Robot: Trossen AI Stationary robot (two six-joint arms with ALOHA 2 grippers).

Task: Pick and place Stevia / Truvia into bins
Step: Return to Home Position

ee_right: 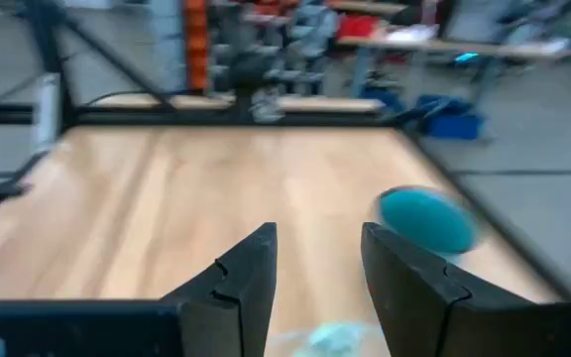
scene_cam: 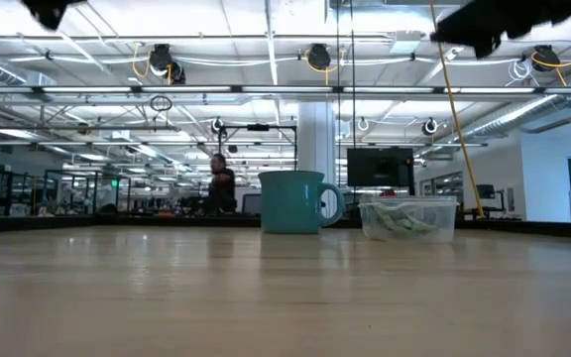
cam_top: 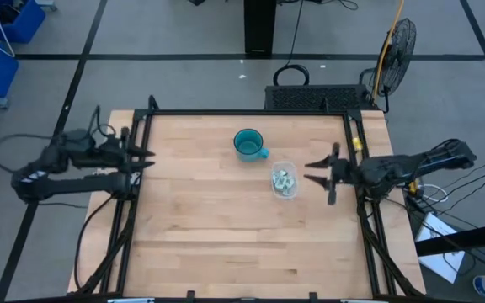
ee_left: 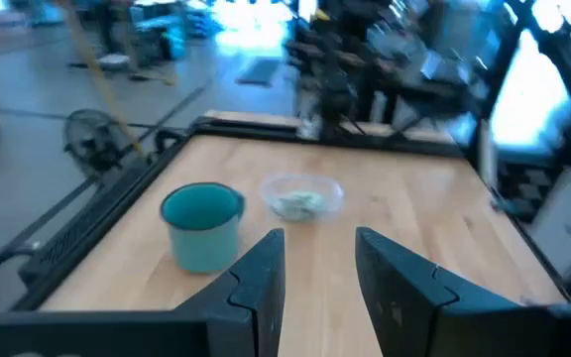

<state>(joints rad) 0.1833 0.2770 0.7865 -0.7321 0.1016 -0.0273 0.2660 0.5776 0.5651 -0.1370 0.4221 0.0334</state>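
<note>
- left gripper [cam_top: 147, 159] sits at the table's left edge, over the frame rail, well apart from everything on the table; fingers moderately apart, nothing between them (left wrist view [ee_left: 317, 238] shows the gap empty)
- right gripper [cam_top: 311, 172] hovers just beside the clear bin [cam_top: 274, 190], on its right side, pointing at it, not touching; fingers moderately apart, holding nothing (right wrist view [ee_right: 317, 230] shows bare table through the gap)
- Stevia packets [cam_top: 283, 178] lie in a loose pale green and white heap inside the clear bin; low view shows them [scene_cam: 395, 220] piled on the bin's floor, below the rim; count cannot be told
- no loose packets seen on the wooden table [cam_top: 226, 227]
- teal mug [cam_top: 248, 145] stands upright just beside the bin, toward the table's far side, handle turned to the bin
- low view: mug [scene_cam: 295, 201] left of bin [scene_cam: 442, 210], small gap between them
- person [scene_cam: 221, 183] far off in the room behind
</note>
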